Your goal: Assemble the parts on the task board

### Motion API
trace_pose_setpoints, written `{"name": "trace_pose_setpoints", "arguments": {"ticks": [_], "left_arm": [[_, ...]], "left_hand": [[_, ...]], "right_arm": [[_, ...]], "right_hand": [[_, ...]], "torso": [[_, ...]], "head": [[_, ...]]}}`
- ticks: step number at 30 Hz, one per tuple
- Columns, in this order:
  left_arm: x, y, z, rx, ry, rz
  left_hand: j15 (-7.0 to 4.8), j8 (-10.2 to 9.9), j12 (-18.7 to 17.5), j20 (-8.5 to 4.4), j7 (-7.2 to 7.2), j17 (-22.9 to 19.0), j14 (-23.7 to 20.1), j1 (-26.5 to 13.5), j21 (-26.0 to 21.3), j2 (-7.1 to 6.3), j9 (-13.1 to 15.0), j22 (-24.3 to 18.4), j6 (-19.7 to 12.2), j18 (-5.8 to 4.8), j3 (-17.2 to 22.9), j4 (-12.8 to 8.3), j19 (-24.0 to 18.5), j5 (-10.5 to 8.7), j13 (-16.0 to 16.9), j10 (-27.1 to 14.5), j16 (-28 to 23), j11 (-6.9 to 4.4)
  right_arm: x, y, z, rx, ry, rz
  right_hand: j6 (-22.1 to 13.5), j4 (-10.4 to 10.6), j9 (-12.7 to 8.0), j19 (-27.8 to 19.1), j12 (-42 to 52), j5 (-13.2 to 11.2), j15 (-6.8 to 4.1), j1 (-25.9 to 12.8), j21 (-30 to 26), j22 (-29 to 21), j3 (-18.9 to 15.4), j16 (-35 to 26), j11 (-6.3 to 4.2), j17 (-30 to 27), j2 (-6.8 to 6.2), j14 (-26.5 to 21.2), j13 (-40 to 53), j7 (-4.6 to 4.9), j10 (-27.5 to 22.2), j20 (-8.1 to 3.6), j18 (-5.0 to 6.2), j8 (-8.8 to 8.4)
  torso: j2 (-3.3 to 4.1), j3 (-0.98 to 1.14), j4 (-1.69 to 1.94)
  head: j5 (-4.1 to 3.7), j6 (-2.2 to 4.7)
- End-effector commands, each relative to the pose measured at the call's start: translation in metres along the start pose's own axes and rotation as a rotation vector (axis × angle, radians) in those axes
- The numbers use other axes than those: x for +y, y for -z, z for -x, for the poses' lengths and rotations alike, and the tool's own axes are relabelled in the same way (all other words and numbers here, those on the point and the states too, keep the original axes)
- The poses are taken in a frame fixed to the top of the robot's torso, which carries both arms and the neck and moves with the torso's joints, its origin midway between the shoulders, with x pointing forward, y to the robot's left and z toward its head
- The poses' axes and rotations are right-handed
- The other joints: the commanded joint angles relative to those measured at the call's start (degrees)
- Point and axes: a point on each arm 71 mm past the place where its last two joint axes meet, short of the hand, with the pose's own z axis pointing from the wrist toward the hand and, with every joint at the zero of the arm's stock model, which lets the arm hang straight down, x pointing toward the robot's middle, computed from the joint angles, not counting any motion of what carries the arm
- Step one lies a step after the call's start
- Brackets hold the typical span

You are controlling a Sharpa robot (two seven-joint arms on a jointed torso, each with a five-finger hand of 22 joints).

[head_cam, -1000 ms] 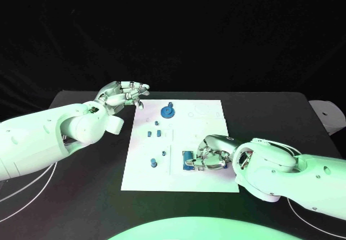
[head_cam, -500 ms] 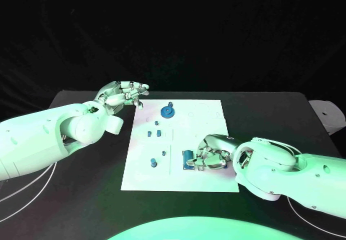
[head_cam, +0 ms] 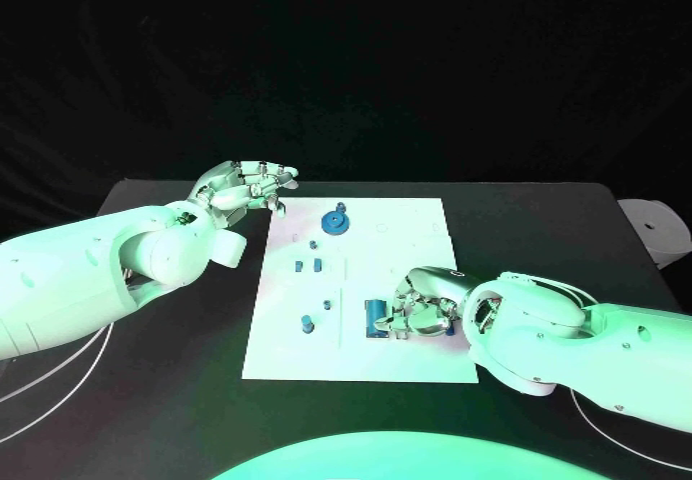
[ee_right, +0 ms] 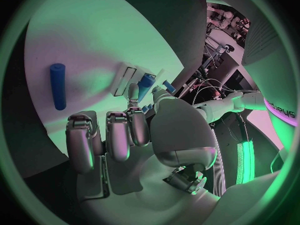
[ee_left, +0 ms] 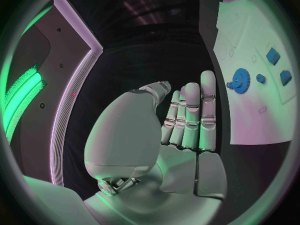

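Fingers of our right hand [head_cam: 423, 308] curl down over the near right part of the task board [head_cam: 411, 365], where a blue part [head_cam: 378, 316] stands just left of them. Whether those fingers actually hold that part or only touch the board beside it we cannot tell; in the right wrist view the hand [ee_right: 125, 135] shows its fingers bent in together, with a blue cylinder [ee_right: 57, 86] lying on the white board apart from them and another blue piece [ee_right: 145, 85] close past the fingertips.

Our left hand [head_cam: 245, 187] hangs above the surface [head_cam: 173, 400] just off the far left corner of the board, holding nothing. In the left wrist view its fingers [ee_left: 194, 115] stand straight and side by side, the thumb to the left of them.

On the board, a blue gear [head_cam: 336, 221] sits near the far edge, right of our left hand. A pair of small blue blocks [head_cam: 306, 267] lies nearer, toward the left side of the board, and one more small blue part [head_cam: 306, 323] stands nearer still, well left of the part by our right hand. The left wrist view shows the same gear [ee_left: 240, 79] and the blocks [ee_left: 279, 65] on the board's far end.
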Motion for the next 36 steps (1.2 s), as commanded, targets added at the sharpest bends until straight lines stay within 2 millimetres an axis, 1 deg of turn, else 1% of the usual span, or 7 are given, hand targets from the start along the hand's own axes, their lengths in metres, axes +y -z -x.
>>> {"name": "trace_pose_setpoints", "arguments": {"ticks": [1, 7, 9, 11, 13, 23, 36], "left_arm": [[-0.001, 0.0, -0.002, 0.016, 0.01, -0.005], [-0.001, 0.0, -0.002, 0.016, 0.01, -0.005], [-0.001, 0.0, -0.002, 0.016, 0.01, -0.004], [-0.001, 0.0, -0.002, 0.016, 0.01, -0.005], [-0.001, 0.0, -0.002, 0.016, 0.01, -0.005], [-0.001, -0.001, -0.002, 0.018, 0.01, -0.006], [-0.001, -0.002, -0.004, 0.022, 0.012, -0.009]], "left_hand": [[0.13, 0.19, 0.31, 0.18, -0.03, -0.05, -0.2, -0.45, -0.24, 0.18, 0.09, -0.05, -0.54, 0.39, 0.31, -0.13, 0.28, 0.14, 0.1, -0.53, 0.04, 0.02], [0.13, 0.19, 0.31, 0.18, -0.03, -0.05, -0.2, -0.45, -0.24, 0.18, 0.09, -0.05, -0.54, 0.39, 0.31, -0.13, 0.28, 0.14, 0.1, -0.53, 0.04, 0.02], [0.13, 0.19, 0.31, 0.18, -0.03, -0.05, -0.2, -0.45, -0.24, 0.18, 0.09, -0.05, -0.54, 0.39, 0.31, -0.13, 0.28, 0.14, 0.1, -0.53, 0.04, 0.02], [0.13, 0.19, 0.31, 0.18, -0.03, -0.05, -0.2, -0.45, -0.24, 0.18, 0.09, -0.05, -0.54, 0.39, 0.31, -0.13, 0.28, 0.14, 0.1, -0.53, 0.04, 0.02], [0.13, 0.19, 0.31, 0.18, -0.03, -0.05, -0.2, -0.45, -0.24, 0.18, 0.09, -0.05, -0.54, 0.39, 0.31, -0.13, 0.28, 0.14, 0.1, -0.53, 0.04, 0.02], [0.13, 0.19, 0.31, 0.18, -0.03, -0.05, -0.2, -0.45, -0.24, 0.18, 0.09, -0.05, -0.54, 0.39, 0.31, -0.13, 0.28, 0.14, 0.1, -0.53, 0.04, 0.02], [0.14, 0.24, 0.4, 0.19, -0.03, -0.09, -0.22, -0.63, -0.3, 0.21, 0.1, -0.1, -0.59, 0.39, 0.4, -0.1, 0.31, 0.1, 0.11, -0.61, 0.08, 0.03]], "right_arm": [[0.0, 0.0, 0.0, -0.006, 0.017, -0.002], [0.0, 0.0, 0.0, 0.0, 0.021, 0.005], [0.0, -0.001, 0.0, -0.002, 0.026, 0.005], [0.0, -0.001, 0.0, -0.012, 0.031, 0.004], [-0.001, -0.001, 0.002, -0.033, 0.03, 0.001], [-0.011, 0.009, 0.019, -0.205, -0.082, 0.031], [-0.061, 0.039, 0.039, -0.206, -0.001, -0.068]], "right_hand": [[-0.36, 0.22, -0.06, 6.1, 0.29, 0.12, -0.38, 0.14, 0.25, 15.06, -0.12, 0.23, -0.35, 5.99, 0.39, 4.29, 7.24, -0.06, 1.37, -0.37, -0.38, 0.27], [-0.43, -0.11, -0.17, 6.1, 0.22, -0.12, -0.38, 1.3, 0.25, 15.06, -0.51, 0.21, -0.35, 5.95, -0.35, 4.28, 7.24, -0.08, 1.35, -0.37, -0.38, 0.23], [-0.47, -0.53, -0.33, 6.1, 0.18, -1.28, -0.39, 3.66, 0.25, 15.06, -0.47, 0.19, -0.35, 5.93, -0.85, 4.27, 7.28, -0.07, 1.35, -0.38, -0.38, 0.15], [-0.43, -0.42, -0.62, 6.1, 0.12, -5.22, -0.34, 6.07, 0.25, 15.06, -0.03, 0.17, -0.3, 5.91, -0.82, 4.26, 7.33, 0.0, 1.34, -0.34, -0.38, 0.01], [-0.4, -0.45, -0.72, 6.1, 0.1, -5.51, -0.35, 6.94, 0.25, 15.06, 0.31, 0.15, -0.32, 5.87, -0.63, 4.26, 7.34, -0.04, 1.34, -0.34, -0.38, -0.04], [-1.41, -0.05, -1.42, 6.1, -1.46, -2.82, -0.13, 7.73, 0.25, 15.06, 0.97, -0.13, 0.0, 5.3, -0.21, 4.13, 6.39, 0.4, 0.62, -0.2, -0.38, -0.96], [-2.82, -0.31, -2.41, 6.1, -2.31, -3.21, 0.59, 9.11, 0.25, 15.06, 0.99, -0.16, 0.83, 5.33, -1.53, 4.11, 5.93, 1.34, 0.15, 0.39, -0.38, -2.75]], "torso": [[-0.04, 0.02, 0.0], [-0.01, 0.01, -0.04], [0.0, 0.01, -0.04], [-0.01, 0.01, -0.07], [-0.04, 0.01, -0.06], [-0.15, 0.03, 0.0], [-0.04, 0.03, -0.19]], "head": [[0.02, -0.03], [0.0, -0.1], [-0.03, -0.11], [-0.04, -0.07], [-0.08, -0.08], [-0.56, 0.39], [-2.49, 0.82]]}}
